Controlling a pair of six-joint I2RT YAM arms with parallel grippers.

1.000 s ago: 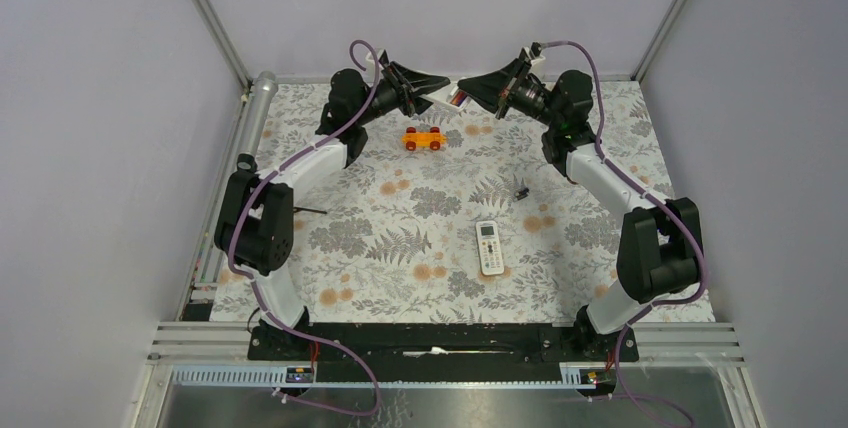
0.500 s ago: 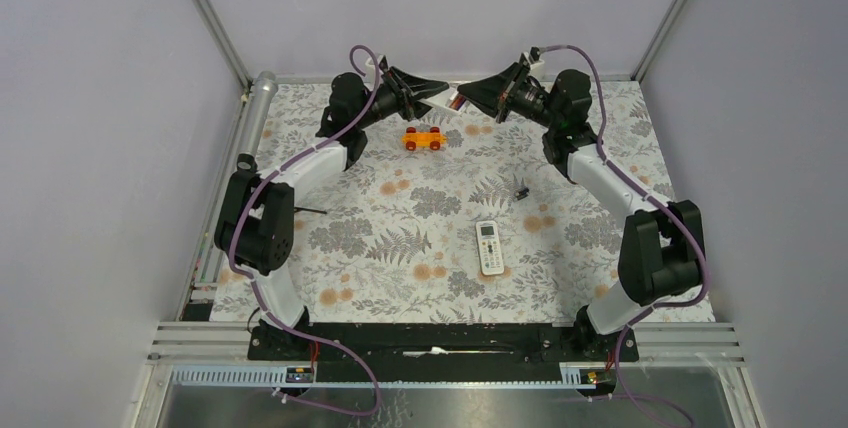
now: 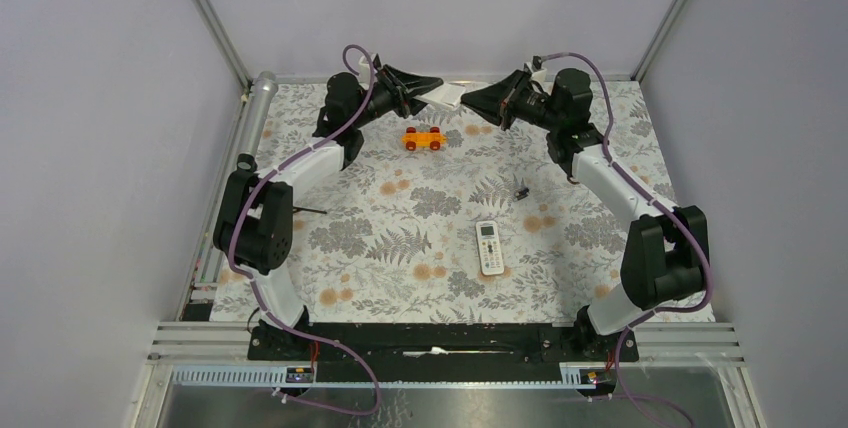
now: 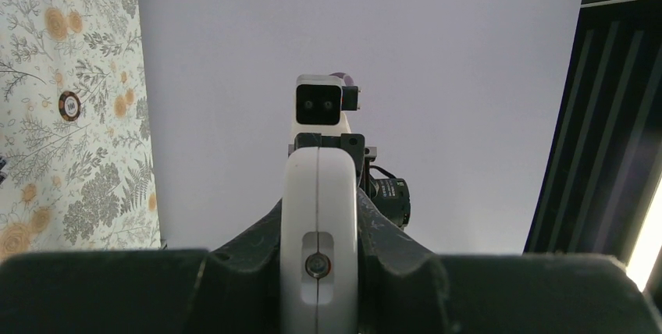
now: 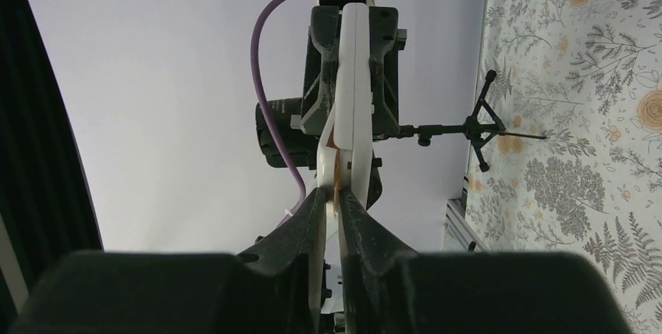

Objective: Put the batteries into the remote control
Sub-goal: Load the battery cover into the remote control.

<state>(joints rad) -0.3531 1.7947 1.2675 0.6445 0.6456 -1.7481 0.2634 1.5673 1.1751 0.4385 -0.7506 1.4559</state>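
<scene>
The remote control [image 3: 447, 99] hangs in the air above the table's far edge, with my left gripper [image 3: 430, 92] shut on it. The left wrist view shows its white end [image 4: 318, 186] clamped between both jaws. My right gripper [image 3: 470, 101] points at the remote's free end from the right. In the right wrist view the remote [image 5: 351, 76] stands edge-on just beyond my right gripper [image 5: 336, 197]. Those jaws stand a narrow slit apart with the remote's white end showing between them. A brownish-orange sliver sits in the remote's near end. The batteries are hidden.
An orange toy car [image 3: 423, 137] sits below the grippers. A white remote with a pale screen [image 3: 489, 247] lies nearer the bases, a small black piece [image 3: 521, 192] beyond it. A thin black stick [image 3: 308, 211] lies at the left, and a metal tube [image 3: 256, 108] lines the left edge.
My right gripper has barely moved sideways and its jaws have parted slightly. The red thing seen at its tips earlier no longer shows. The left gripper has kept the remote at about the same height.
</scene>
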